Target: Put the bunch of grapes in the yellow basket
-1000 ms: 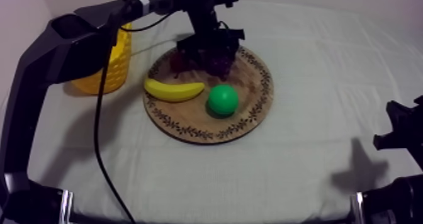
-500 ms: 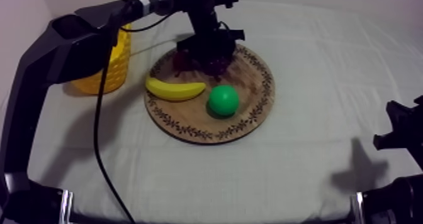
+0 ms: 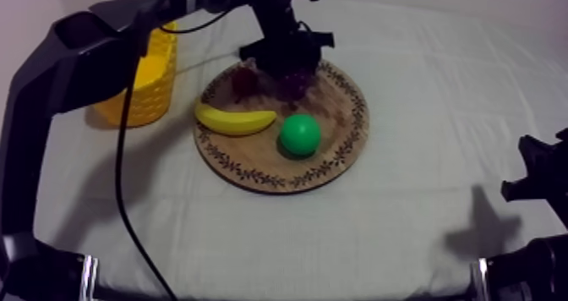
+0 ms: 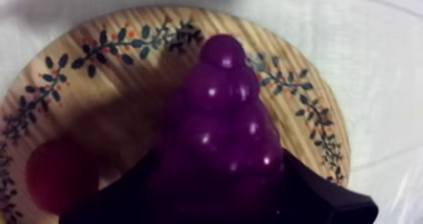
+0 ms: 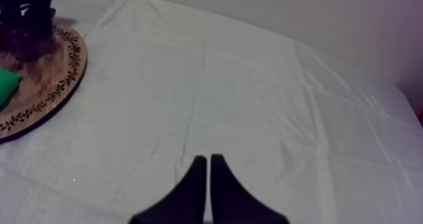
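Note:
The purple bunch of grapes (image 4: 228,116) sits between the two black fingers of my left gripper (image 4: 221,163), which is shut on it over the far part of the round wooden board (image 4: 94,94). From above, the left gripper (image 3: 286,57) stands over the grapes (image 3: 294,84), and whether they still touch the board (image 3: 338,144) I cannot tell. The yellow basket (image 3: 145,83) stands left of the board, partly behind my left arm. My right gripper (image 5: 208,167) is shut on nothing above bare cloth and rests low at the right side (image 3: 537,174).
On the board lie a banana (image 3: 235,120), a green pear (image 3: 299,135) and a small red fruit (image 3: 245,81) (image 4: 53,176), the last close beside the grapes. The right wrist view has the board's edge (image 5: 60,75) and the pear (image 5: 6,88) far off.
My left arm and gripper have risen slightly, with the grapes in the fingers. The banana, pear and right arm have not moved.

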Controlling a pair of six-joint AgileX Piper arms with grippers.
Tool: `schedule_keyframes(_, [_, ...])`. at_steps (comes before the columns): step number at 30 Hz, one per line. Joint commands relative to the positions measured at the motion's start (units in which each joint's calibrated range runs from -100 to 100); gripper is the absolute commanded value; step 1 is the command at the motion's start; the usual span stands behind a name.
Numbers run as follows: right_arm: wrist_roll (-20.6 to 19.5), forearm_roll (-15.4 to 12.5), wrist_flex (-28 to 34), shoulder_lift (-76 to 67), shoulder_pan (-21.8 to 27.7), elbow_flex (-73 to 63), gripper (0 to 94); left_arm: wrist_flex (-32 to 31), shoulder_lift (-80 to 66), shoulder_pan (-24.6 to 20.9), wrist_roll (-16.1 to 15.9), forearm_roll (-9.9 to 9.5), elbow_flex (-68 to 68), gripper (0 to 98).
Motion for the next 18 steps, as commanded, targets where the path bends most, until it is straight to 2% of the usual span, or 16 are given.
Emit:
schedule_keyframes(1, [0.0, 0.0, 0.0, 0.0, 0.0, 0.0, 0.5, -0.7, -3.2, 0.0, -0.1, -0.27, 3.0, 53.5])
schedule_keyframes(18, [0.0, 0.0, 0.0, 0.0, 0.0, 0.0, 0.5, -5.8, -31.4, 0.8, -3.6, -2.06, 25.1, 54.9])
